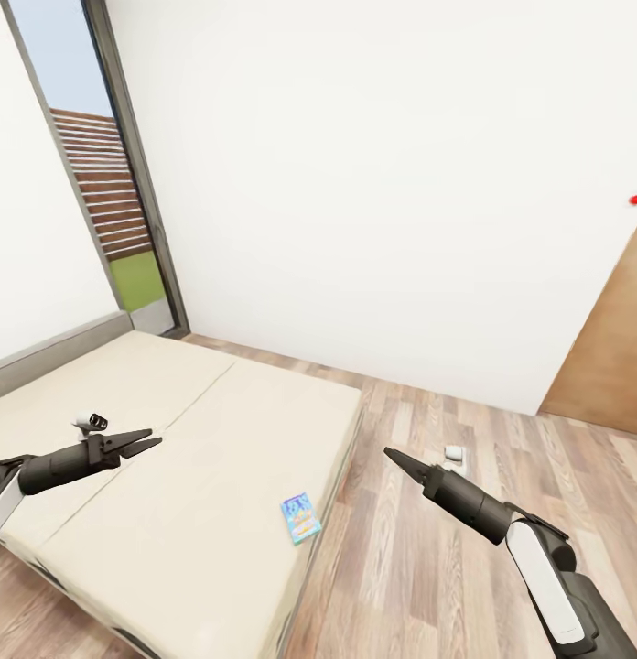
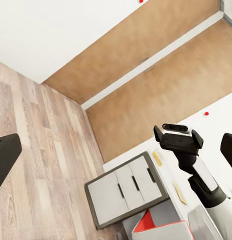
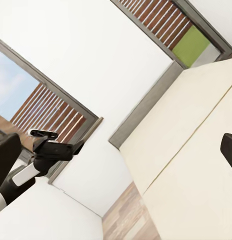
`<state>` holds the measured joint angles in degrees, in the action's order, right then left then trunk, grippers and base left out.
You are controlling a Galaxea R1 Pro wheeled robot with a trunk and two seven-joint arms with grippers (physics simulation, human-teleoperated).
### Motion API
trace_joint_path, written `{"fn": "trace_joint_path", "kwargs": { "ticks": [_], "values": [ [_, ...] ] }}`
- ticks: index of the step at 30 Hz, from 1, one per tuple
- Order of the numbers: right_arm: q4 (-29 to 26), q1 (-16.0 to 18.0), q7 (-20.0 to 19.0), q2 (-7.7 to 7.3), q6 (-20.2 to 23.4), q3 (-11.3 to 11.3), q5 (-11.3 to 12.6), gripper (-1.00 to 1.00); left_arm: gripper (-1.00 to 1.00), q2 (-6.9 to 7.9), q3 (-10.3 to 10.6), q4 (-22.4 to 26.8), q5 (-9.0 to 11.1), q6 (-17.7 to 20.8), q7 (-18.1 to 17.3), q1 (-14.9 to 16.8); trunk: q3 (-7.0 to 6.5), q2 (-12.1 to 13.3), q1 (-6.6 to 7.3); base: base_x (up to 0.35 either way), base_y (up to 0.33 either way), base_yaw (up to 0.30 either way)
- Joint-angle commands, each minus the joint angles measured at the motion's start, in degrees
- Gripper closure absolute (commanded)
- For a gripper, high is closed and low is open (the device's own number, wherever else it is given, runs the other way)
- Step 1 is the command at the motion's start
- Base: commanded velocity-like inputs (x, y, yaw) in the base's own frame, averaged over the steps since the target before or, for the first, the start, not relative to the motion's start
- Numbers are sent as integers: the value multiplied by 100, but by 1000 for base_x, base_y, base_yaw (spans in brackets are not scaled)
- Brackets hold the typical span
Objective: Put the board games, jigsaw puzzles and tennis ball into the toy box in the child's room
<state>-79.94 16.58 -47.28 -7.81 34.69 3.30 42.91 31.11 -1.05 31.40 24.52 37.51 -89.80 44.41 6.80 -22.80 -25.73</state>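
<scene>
A small blue board game (image 1: 301, 517) lies flat on the beige bed (image 1: 199, 430), close to the mattress's right edge. My left gripper (image 1: 156, 437) hovers open over the bed's left half with nothing in it, well left of the game. Over the wood floor to the right of the bed, my right gripper (image 1: 390, 452) is also open and holds nothing. In the left wrist view the table (image 2: 125, 189) shows as a dark drawer unit with three white fronts. A grey box and flat yellow-edged things show in part on it; the tennis ball is out of view.
A white wall (image 1: 383, 183) stands behind the bed, with a tall dark-framed window (image 1: 108, 183) at its left and a red button (image 1: 636, 199) near a brown door (image 1: 607, 366) at the right. The small white object seen against the plank floor is the camera on my right gripper.
</scene>
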Motion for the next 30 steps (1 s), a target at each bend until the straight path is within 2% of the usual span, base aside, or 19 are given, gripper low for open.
{"fn": "trace_joint_path", "kwargs": {
  "ticks": [1,10,18,30],
  "values": [
    [-3,4,-1,-1,42,4,33,-100,-100,0,3,-1,0,59,-20,7,13,-12,-6,212,0,236],
    [-1,4,-7,-1,43,4,33,-100,-100,0,6,-1,7,55,-20,7,13,-12,-6,83,0,201],
    [-3,4,-11,-1,40,4,33,-100,-100,0,8,-1,7,55,-20,7,-2,-12,-6,9,0,35],
    [-4,4,-26,-1,38,4,29,-100,-100,0,9,0,7,55,-20,7,-98,-12,-6,1,0,4]
  ]
}}
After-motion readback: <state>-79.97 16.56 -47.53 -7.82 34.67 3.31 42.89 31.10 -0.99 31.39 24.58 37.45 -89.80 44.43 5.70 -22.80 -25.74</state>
